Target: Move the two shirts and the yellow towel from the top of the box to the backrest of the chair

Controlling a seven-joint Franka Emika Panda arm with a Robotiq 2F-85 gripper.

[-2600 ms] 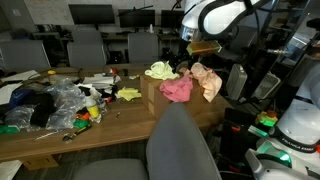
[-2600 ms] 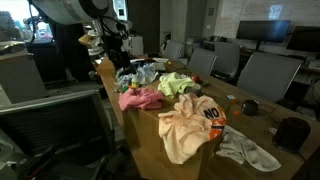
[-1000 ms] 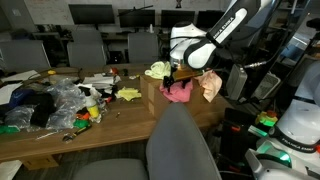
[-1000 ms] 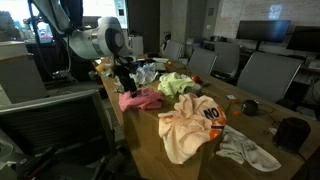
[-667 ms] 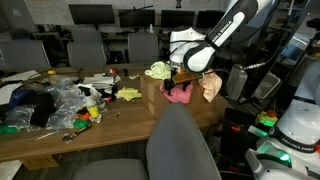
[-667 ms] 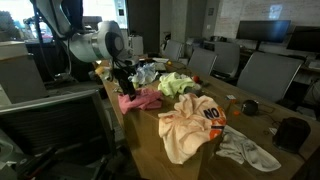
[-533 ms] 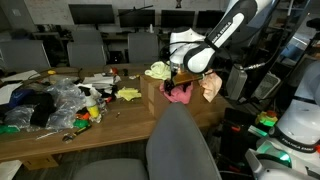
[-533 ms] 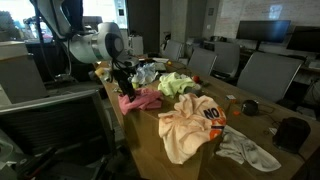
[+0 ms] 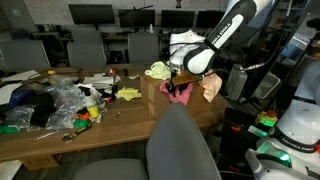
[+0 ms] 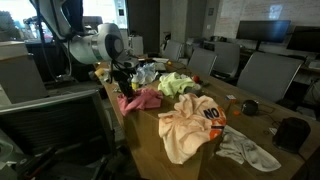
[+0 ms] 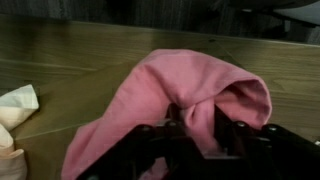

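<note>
The bright pink shirt (image 9: 181,92) (image 10: 141,99) lies crumpled on top of the brown box (image 9: 151,93). My gripper (image 9: 177,85) (image 10: 124,88) is down on it. In the wrist view a fold of the pink shirt (image 11: 190,85) is pinched between the jaws of my gripper (image 11: 190,122). Beside it, the peach-cream shirt (image 9: 208,83) (image 10: 190,122) (image 11: 14,106) and the yellow towel (image 9: 158,70) (image 10: 175,83) rest on the box top (image 11: 80,50). In the foreground the grey chair (image 9: 186,146) shows its bare backrest.
A long wooden table (image 9: 70,135) carries a heap of plastic bags and small clutter (image 9: 50,103). Grey office chairs (image 9: 88,45) and monitors stand behind it. A white cloth (image 10: 246,150) and a dark cup (image 10: 249,106) lie further along.
My arm came down from above the box onto the pink shirt. The jaws then closed on a fold of it, bunching the cloth upward.
</note>
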